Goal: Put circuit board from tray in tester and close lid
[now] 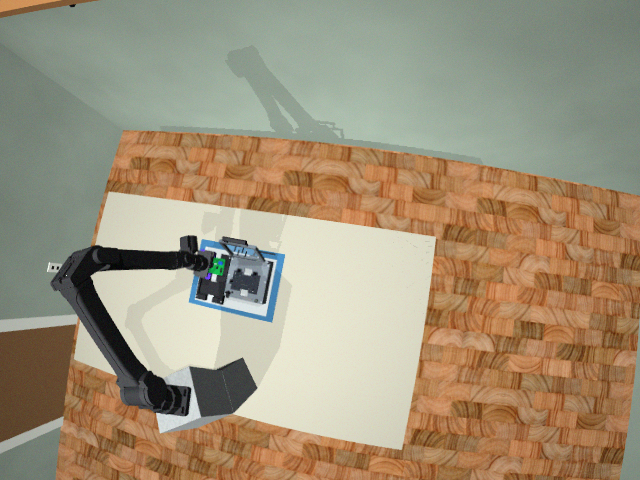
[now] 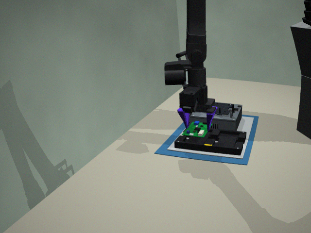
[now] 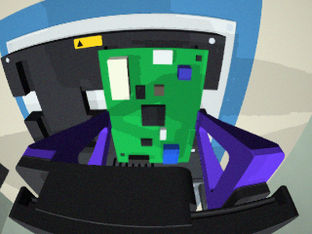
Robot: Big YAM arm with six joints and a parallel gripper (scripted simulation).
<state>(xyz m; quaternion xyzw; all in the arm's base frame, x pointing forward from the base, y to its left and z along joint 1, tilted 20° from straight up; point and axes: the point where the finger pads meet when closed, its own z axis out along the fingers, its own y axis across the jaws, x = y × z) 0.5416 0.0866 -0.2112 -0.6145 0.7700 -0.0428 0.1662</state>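
The green circuit board (image 1: 217, 265) (image 2: 196, 128) (image 3: 156, 100) lies face up between my purple fingers, gripped by its long edges. It hangs a little above the left pocket of the black tray (image 1: 208, 295) (image 2: 226, 144) (image 3: 53, 68). Its white connector (image 3: 119, 78) is at the end away from the wrist. My gripper (image 1: 214, 268) (image 2: 197, 128) (image 3: 153, 116) points straight down and is shut on the board. The grey tester (image 1: 249, 283) (image 2: 227, 115) stands right behind the tray with its lid (image 1: 238, 246) raised. Pins and posts are too small to make out.
Tray and tester sit on a grey plate (image 2: 247, 126) on a blue mat (image 1: 276, 291) (image 2: 250, 150), on a cream sheet (image 1: 351, 320) over the wooden table (image 1: 516, 289). The arm's dark base block (image 1: 219, 390) (image 2: 303, 75) stands at the sheet's near edge. A wall runs close along the left.
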